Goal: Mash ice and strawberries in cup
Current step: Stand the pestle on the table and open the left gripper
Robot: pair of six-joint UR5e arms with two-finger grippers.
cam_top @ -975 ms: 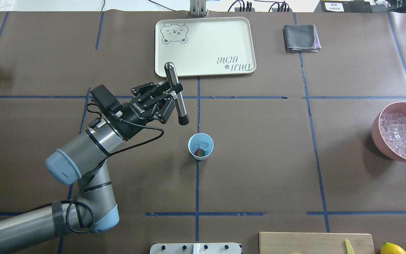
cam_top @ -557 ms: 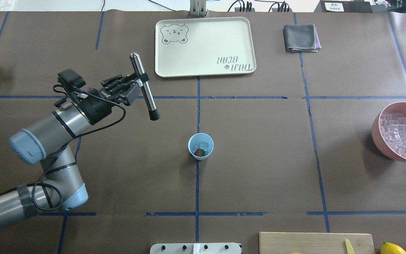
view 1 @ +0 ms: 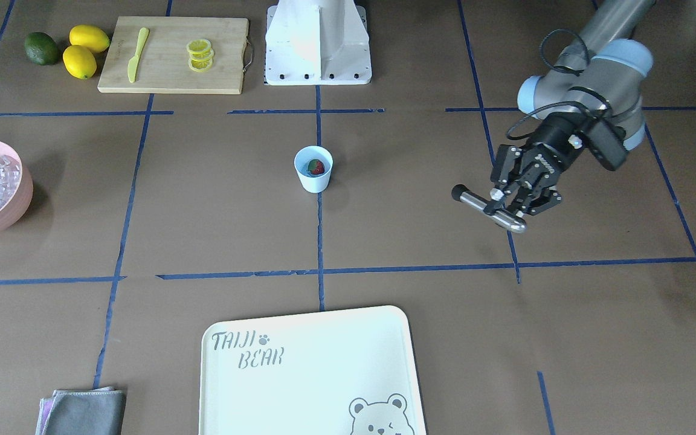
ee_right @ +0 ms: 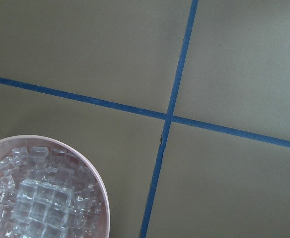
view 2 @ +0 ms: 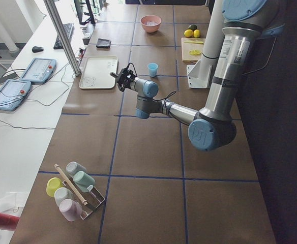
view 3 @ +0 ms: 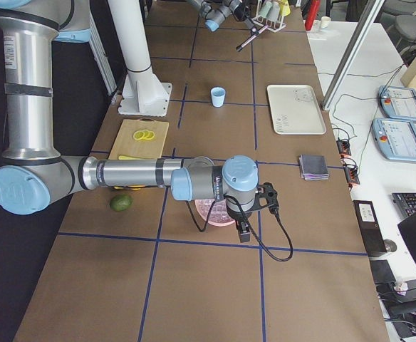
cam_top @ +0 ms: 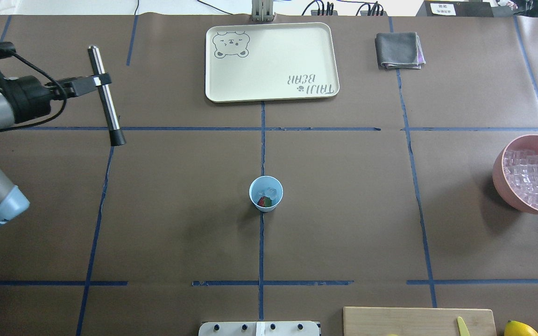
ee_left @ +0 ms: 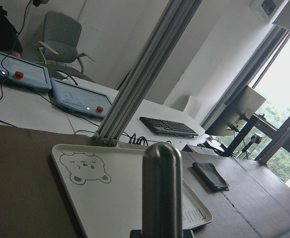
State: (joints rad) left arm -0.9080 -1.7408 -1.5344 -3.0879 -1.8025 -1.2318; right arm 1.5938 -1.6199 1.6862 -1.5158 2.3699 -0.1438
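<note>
The light-blue cup (cam_top: 266,193) stands at the table's middle, also in the front view (view 1: 313,170). Inside it lie a red strawberry (cam_top: 263,201) and a few clear ice cubes (cam_top: 269,191). My left gripper (cam_top: 102,80) is shut on a metal muddler (cam_top: 110,112) with a black tip. It holds the muddler above the table far to the left of the cup. The muddler's rounded top rises into the left wrist view (ee_left: 162,188). My right gripper (view 3: 243,231) shows only in the right side view, over the pink bowl (cam_top: 500,179) of ice; I cannot tell its state.
A cream bear tray (cam_top: 271,60) lies at the far middle and a grey cloth (cam_top: 399,50) at the far right. A cutting board (view 1: 167,66) with lemon slices and a yellow knife, lemons (view 1: 80,61) and an avocado (view 1: 41,48) sit near the robot's base.
My left arm has swung left and away from the cup, carrying the muddler from just beside the cup to the table's far left. The cup has not moved.
</note>
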